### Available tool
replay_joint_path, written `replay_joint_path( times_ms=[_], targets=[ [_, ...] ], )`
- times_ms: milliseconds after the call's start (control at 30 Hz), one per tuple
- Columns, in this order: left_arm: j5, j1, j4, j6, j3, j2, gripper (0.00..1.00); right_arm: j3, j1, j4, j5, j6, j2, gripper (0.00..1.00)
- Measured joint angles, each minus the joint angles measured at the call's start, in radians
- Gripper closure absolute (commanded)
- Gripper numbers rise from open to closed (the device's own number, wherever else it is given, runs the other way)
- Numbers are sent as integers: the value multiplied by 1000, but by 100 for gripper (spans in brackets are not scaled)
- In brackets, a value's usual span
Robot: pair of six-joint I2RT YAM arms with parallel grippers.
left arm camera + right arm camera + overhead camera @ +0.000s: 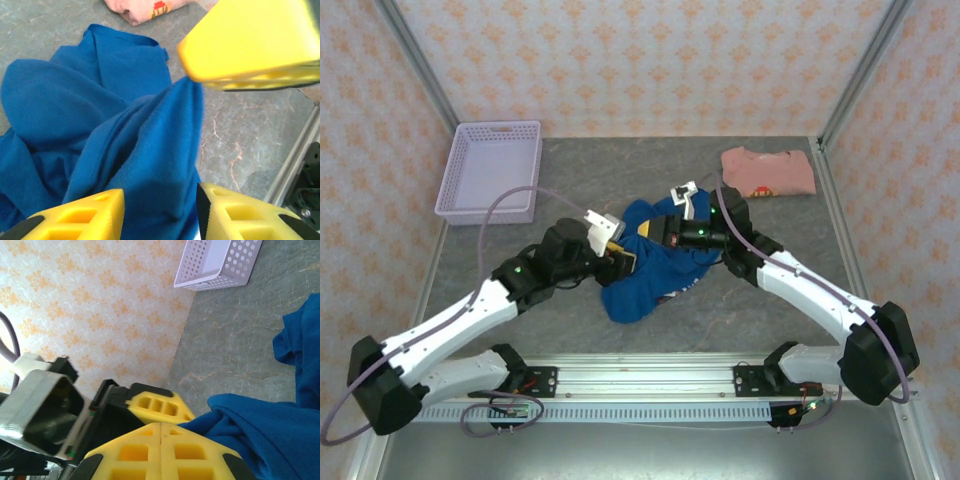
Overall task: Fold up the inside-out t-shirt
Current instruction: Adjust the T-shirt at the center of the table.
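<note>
Right claw closed, pinching a raised fold of the t-shirt, which lies heaped mid-desk. Left claw straddles the hanging cloth, jaws apart; whether it grips cannot be told.

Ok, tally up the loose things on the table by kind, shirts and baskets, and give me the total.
Shirts: 2, the blue t-shirt and the salmon-pink folded shirt
Baskets: 1, the lavender basket
Total: 3
</note>
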Motion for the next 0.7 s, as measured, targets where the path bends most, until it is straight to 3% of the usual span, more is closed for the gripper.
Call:
replay_joint_path(
  times_ms=[133, 267, 333, 500, 600, 700],
  targets=[
    [5, 1, 16, 6, 28, 92, 100, 0, -6, 2, -5, 19, 0, 100],
    [125, 26, 76, -56, 39, 122, 100, 21, -17, -104, 56, -29, -9, 100],
    [225, 68, 149, -138, 26, 118, 100, 64, -19, -246, 158, -107, -27, 82],
    [378, 138, 235, -318, -5, 93, 100, 85, 27, -441, 405, -354, -190, 69],
    [430, 139, 240, -372, -8, 71, 100, 32, 118, -439, 440, -483, -320, 64],
    [459, 139, 240, -393, -8, 54, 100, -8, 166, -437, 440, -554, -353, 62]
  ],
)
